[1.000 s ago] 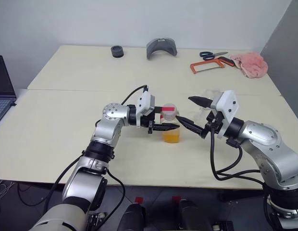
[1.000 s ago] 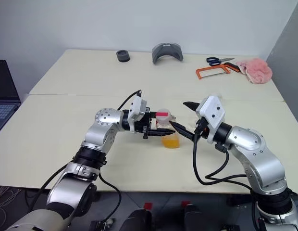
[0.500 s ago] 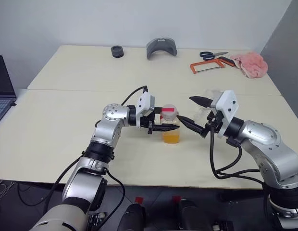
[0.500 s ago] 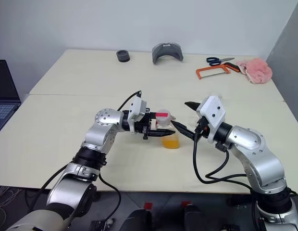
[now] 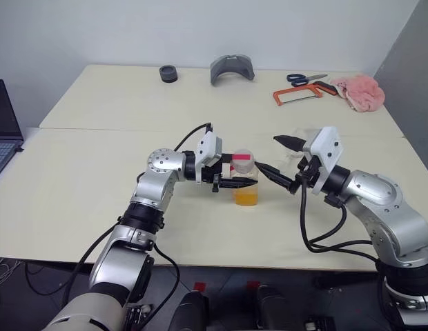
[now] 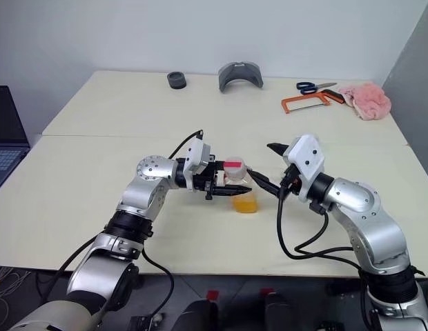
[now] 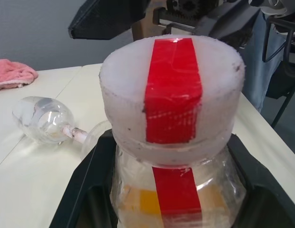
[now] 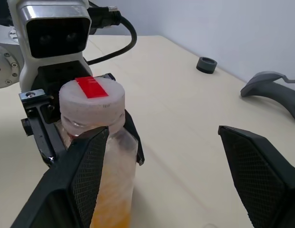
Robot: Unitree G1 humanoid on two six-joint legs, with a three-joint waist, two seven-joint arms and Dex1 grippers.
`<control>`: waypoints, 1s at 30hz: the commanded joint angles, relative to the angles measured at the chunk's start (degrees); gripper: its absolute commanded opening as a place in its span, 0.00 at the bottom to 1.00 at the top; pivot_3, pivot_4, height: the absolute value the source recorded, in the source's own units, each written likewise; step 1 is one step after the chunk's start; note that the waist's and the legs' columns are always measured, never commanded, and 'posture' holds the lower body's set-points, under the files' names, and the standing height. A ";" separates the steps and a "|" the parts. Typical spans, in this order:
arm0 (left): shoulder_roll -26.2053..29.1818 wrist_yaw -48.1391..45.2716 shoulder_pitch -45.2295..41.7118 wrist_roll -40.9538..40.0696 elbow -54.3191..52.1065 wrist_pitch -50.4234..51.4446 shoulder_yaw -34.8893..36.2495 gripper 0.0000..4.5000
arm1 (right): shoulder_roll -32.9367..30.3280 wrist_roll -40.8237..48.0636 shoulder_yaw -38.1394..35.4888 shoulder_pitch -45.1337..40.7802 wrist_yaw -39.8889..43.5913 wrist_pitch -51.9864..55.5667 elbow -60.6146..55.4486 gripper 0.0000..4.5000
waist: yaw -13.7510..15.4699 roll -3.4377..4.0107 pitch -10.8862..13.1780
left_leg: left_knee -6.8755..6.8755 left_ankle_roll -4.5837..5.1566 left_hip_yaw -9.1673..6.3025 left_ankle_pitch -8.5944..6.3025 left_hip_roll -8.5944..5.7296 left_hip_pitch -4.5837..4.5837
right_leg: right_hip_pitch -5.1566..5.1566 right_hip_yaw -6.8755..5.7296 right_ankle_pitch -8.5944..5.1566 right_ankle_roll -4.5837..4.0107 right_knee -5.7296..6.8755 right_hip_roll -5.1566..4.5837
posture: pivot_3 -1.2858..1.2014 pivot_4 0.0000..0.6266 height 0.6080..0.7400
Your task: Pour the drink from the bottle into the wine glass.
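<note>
The bottle (image 5: 244, 178) stands upright near the middle of the table, with a red strip across its white cap (image 7: 172, 92) and the orange drink (image 5: 246, 196) in its lower part. My left gripper (image 5: 234, 176) reaches in from the left and is shut on the bottle just under the cap. My right gripper (image 5: 281, 160) hovers open just right of the bottle, its lower finger (image 8: 83, 183) close beside the cap. The wine glass (image 7: 44, 124) lies on its side on the table behind my right gripper.
Along the far edge of the table (image 5: 96, 165) lie a black ring (image 5: 168, 72), a grey curved piece (image 5: 232, 67), scissors (image 5: 305, 78), an orange hacksaw (image 5: 297, 95) and a pink cloth (image 5: 359, 92). A laptop (image 5: 3, 131) sits at the far left.
</note>
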 commanded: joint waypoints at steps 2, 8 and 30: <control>0.07 -0.23 -0.44 -0.32 -1.97 -1.10 0.29 0.48 | 0.71 -0.62 -0.30 -1.59 -0.34 -1.88 -0.56 0.87 | 0.00 0.00 0.00 | 0.00 0.00 0.00 0.00 0.00 0.00 | 0.00 0.00 0.00 0.00 0.00 0.00 | 0.52 0.24 1.00; 0.08 -0.17 -0.55 -0.27 -1.80 -1.19 0.36 0.48 | 1.45 -1.34 0.18 -2.30 -0.21 -2.43 0.25 0.87 | 0.00 0.00 0.00 | 0.00 0.00 0.00 0.00 0.00 0.00 | 0.00 0.01 0.00 0.00 0.01 0.00 | 0.52 0.24 1.00; 0.35 0.02 -0.93 -0.12 -1.62 -1.25 0.58 0.48 | -5.00 7.80 -2.61 1.84 6.74 2.82 -8.06 0.87 | -0.04 0.00 0.00 | 0.01 0.01 0.00 -0.01 0.01 0.00 | 0.00 0.00 0.00 0.00 0.02 0.01 | 0.52 0.24 1.00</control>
